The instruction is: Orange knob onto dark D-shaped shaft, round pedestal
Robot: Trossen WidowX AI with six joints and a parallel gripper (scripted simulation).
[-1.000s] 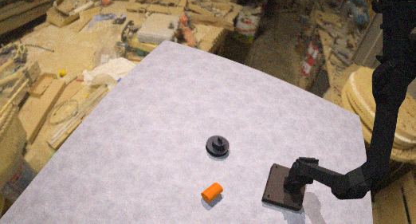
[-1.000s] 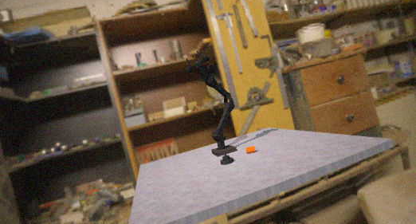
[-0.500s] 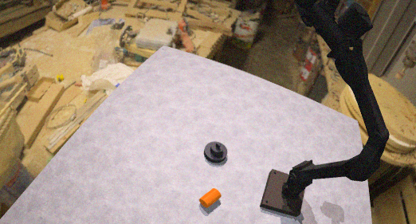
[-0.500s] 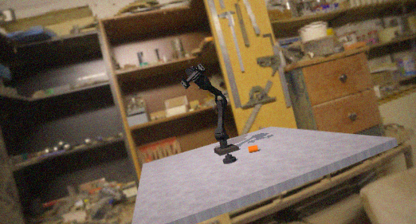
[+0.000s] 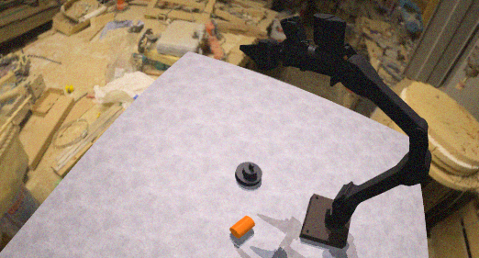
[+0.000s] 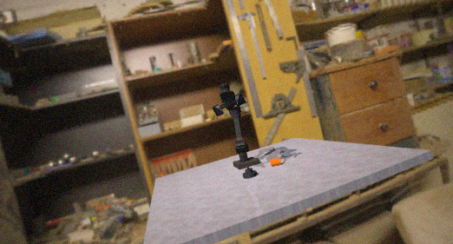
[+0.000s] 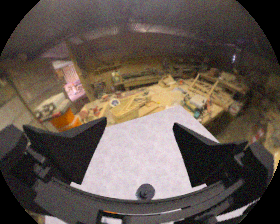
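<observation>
The orange knob [image 5: 242, 227] [image 6: 276, 161] lies on its side on the table, near the arm's base. In the wrist view only a thin orange sliver shows at the bottom edge. The round dark pedestal [image 5: 240, 178] [image 6: 249, 174] [image 7: 145, 192] stands on the table with the short dark shaft [image 5: 250, 171] upright at its middle. The shaft's flat side cannot be made out. My gripper [image 5: 261, 34] [image 6: 229, 105] [image 7: 140, 123] is open and empty, its fingers wide apart. It is raised high above the table, far from both knob and pedestal.
The arm's base plate [image 5: 312, 222] [image 6: 246, 163] stands on the pale table [image 5: 151, 144] [image 6: 195, 201] [image 7: 136, 150], close to the knob and the pedestal. Workshop clutter and shelves lie beyond the table's edges.
</observation>
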